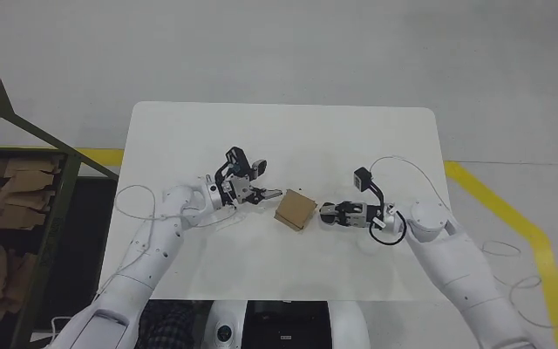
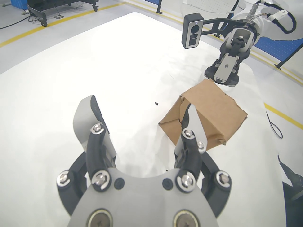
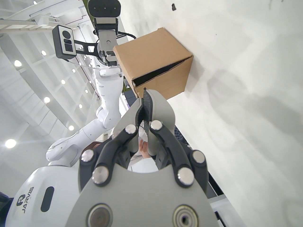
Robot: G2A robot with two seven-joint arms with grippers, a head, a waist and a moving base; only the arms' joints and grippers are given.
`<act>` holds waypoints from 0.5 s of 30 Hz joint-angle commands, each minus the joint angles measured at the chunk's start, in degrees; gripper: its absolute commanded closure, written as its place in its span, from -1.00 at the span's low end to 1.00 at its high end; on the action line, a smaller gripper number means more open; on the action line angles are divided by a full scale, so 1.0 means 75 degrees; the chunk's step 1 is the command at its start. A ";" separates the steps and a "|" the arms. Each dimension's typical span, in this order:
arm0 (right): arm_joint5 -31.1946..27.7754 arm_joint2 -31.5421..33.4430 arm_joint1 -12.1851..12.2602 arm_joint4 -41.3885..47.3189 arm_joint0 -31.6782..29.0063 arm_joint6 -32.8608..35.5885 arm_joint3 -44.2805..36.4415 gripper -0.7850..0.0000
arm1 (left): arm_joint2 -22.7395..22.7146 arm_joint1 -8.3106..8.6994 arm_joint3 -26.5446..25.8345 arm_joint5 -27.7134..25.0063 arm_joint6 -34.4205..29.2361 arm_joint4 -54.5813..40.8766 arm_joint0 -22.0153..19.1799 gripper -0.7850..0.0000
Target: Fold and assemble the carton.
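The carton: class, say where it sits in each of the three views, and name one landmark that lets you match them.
Top view: carton mid-table, between left hand and right hand.
Left wrist view: carton just past the open left hand, right hand beyond it.
Right wrist view: carton just ahead of the shut right hand.
Shared landmark: the right hand, close by the carton.

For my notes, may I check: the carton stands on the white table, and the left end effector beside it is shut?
Not quite: the left end effector is open, its jaws wide apart, as the left wrist view shows. The carton does stand on the white table beside it.
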 commanded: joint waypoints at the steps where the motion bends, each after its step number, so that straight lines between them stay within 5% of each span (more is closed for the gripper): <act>1: 0.0003 -0.0033 -0.0013 0.0003 0.0023 -0.0002 0.0030 1.00 | 0.0102 -0.0020 -0.0015 0.0007 -0.0047 -0.0035 -0.0047 -0.59; 15: -0.0082 -0.0272 -0.0124 0.0056 0.0240 0.0054 0.0222 1.00 | 0.0500 -0.0111 0.0232 0.0059 -0.0227 -0.0330 -0.0344 -0.61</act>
